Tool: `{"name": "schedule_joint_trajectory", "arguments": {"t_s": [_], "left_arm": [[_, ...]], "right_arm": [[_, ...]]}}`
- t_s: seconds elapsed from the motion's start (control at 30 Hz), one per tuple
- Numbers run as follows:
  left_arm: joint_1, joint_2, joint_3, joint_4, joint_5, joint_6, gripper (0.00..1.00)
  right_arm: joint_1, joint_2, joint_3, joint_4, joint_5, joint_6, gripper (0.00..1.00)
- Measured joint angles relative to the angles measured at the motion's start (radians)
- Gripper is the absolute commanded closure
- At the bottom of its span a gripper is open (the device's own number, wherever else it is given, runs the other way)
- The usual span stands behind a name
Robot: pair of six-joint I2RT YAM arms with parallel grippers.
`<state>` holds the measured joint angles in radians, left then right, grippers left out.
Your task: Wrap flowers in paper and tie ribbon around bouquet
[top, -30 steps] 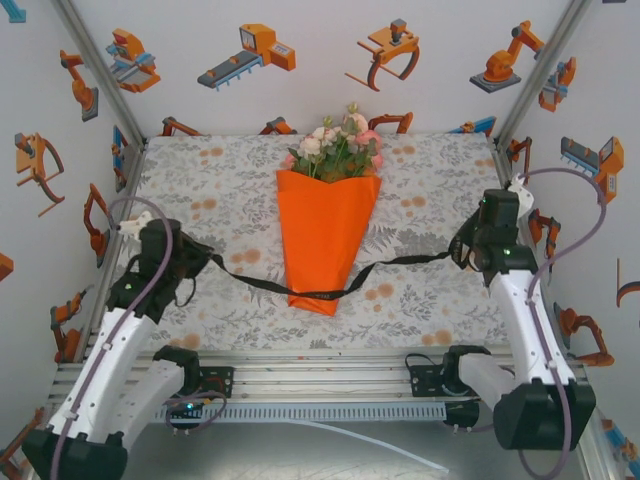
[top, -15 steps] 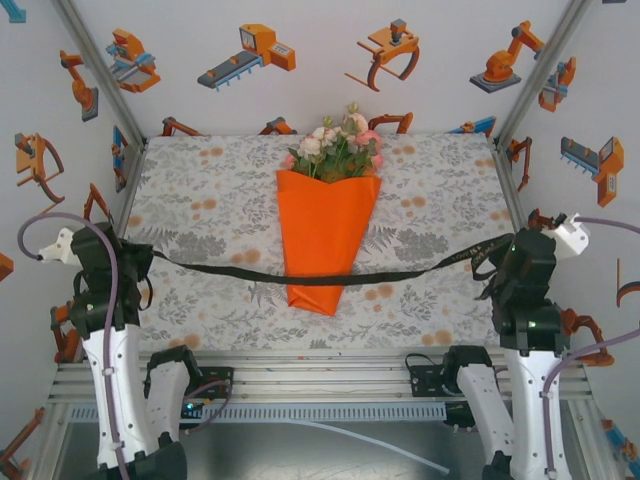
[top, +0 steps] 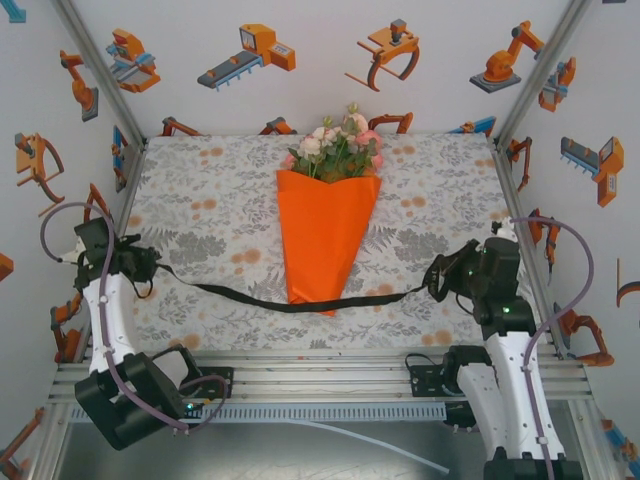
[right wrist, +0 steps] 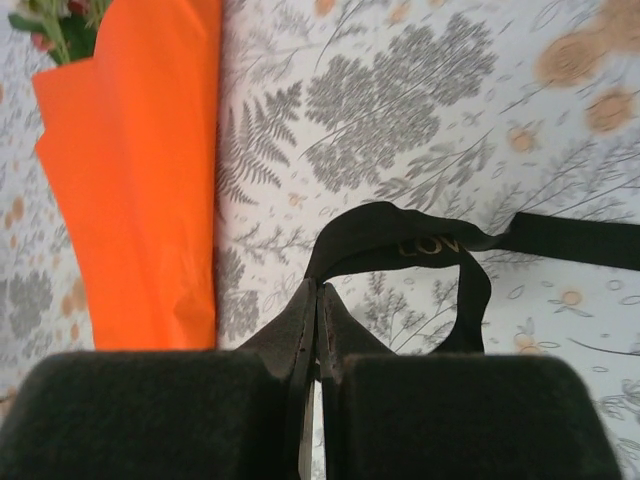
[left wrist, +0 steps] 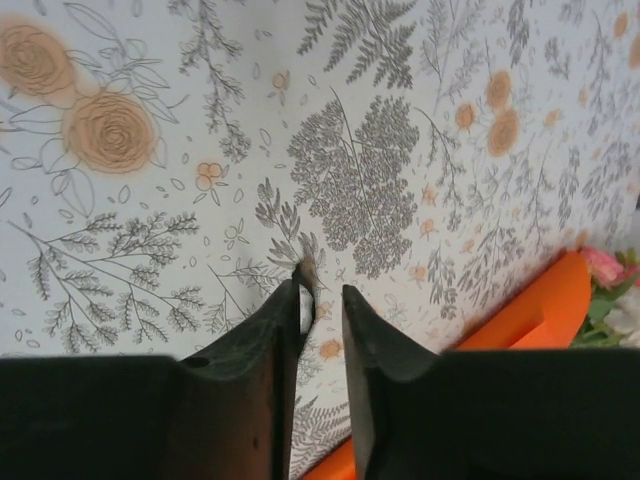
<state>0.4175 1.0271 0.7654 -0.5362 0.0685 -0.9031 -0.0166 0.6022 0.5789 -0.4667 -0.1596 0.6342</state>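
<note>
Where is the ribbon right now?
In the top view the ribbon crosses the bouquet's narrow near tip, sagging between the left gripper and the right gripper.

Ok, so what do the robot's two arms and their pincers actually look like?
Both arms are alike: long white shells, as on the left arm and right arm, joined by bulky black joints. A grey-purple cable loops loosely along each. The left pincer and right pincer have two matte black fingers that taper to thin tips.

Black ribbon [right wrist: 420, 240], faint letters "LOV"
</note>
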Motion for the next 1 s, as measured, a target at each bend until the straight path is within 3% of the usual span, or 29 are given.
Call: {"name": "schedule_joint_trajectory", "arguments": {"t_s": [0.13,0.27,0.53,0.73,1.0], "left_arm": [[-0.063,-0.019,-0.003,0.001,0.058,0.014,0.51],[-0.192,-0.059,-0.007,-0.066,0.045,-0.009,0.56],[-0.467,-0.138,-0.1,-0.257,-0.027,-0.228,0.56],[-0.729,-0.166,-0.149,-0.272,-0.08,-0.433,0.48],[-1.011,0.056,-0.167,-0.15,-0.17,-0.643,0.47]], "right_arm": [[0.0,0.014,-0.021,0.027,-0.055,0.006,0.92],[0.0,0.022,-0.023,0.052,-0.078,0.007,0.92],[0.0,0.052,-0.023,0.087,-0.092,0.021,0.92],[0.0,0.056,-0.04,0.102,-0.103,0.032,0.92],[0.0,0.07,-0.048,0.106,-0.113,0.048,0.92]]}}
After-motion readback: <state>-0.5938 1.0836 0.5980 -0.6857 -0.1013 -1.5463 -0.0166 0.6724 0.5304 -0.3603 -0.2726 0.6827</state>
